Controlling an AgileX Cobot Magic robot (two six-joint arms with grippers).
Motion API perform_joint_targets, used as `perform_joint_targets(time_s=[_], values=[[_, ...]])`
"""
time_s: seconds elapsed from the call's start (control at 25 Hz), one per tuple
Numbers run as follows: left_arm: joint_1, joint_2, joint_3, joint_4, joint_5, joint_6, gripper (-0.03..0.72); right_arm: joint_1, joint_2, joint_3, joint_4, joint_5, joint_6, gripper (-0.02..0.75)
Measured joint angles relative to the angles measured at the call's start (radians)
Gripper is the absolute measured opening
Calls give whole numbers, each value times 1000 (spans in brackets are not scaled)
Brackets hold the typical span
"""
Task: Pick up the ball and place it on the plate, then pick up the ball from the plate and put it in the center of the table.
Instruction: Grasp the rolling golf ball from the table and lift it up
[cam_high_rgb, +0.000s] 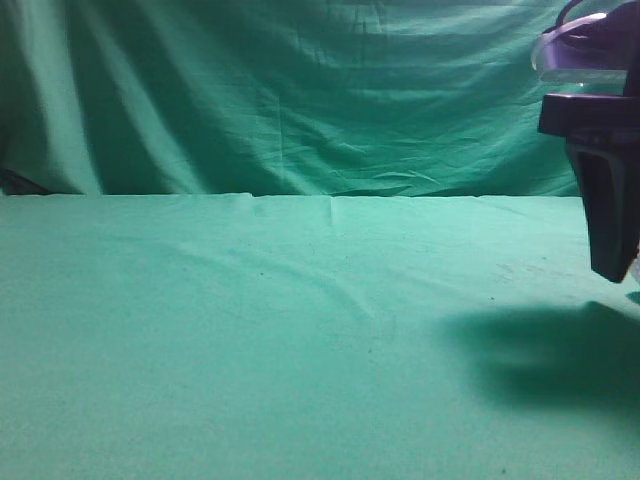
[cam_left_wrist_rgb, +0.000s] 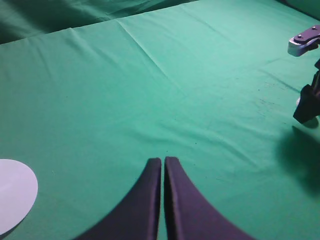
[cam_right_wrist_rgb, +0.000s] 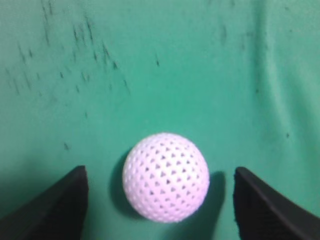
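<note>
The ball (cam_right_wrist_rgb: 166, 176), white and dimpled, rests on the green table (cam_right_wrist_rgb: 175, 60) in the right wrist view. My right gripper (cam_right_wrist_rgb: 160, 171) is open. Its two dark fingers stand on either side of the ball with a gap on each side, not touching it. In the exterior view the right gripper (cam_high_rgb: 612, 262) hangs at the far right edge just above the table (cam_high_rgb: 250, 330), and the ball is hidden there. My left gripper (cam_left_wrist_rgb: 163, 160) is shut and empty above the table (cam_left_wrist_rgb: 200, 75). The white plate (cam_left_wrist_rgb: 15, 200) lies to its lower left.
A darker draped green curtain (cam_high_rgb: 300, 90) hangs behind the table. In the left wrist view the right arm (cam_left_wrist_rgb: 306, 102) stands at the far right edge. Small dark specks mark the cloth beyond the ball.
</note>
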Motion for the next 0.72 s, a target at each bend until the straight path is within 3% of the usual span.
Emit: perform_joint_targets(time_s=[0.2, 0.44, 0.72], values=[[0, 0, 0, 0, 0, 0, 0, 0, 20, -5, 0, -33, -5, 530], [0, 0, 0, 0, 0, 0, 0, 0, 50, -7, 0, -37, -6, 327], [0, 0, 0, 0, 0, 2, 0, 0, 55, -83, -2, -1, -5, 340]])
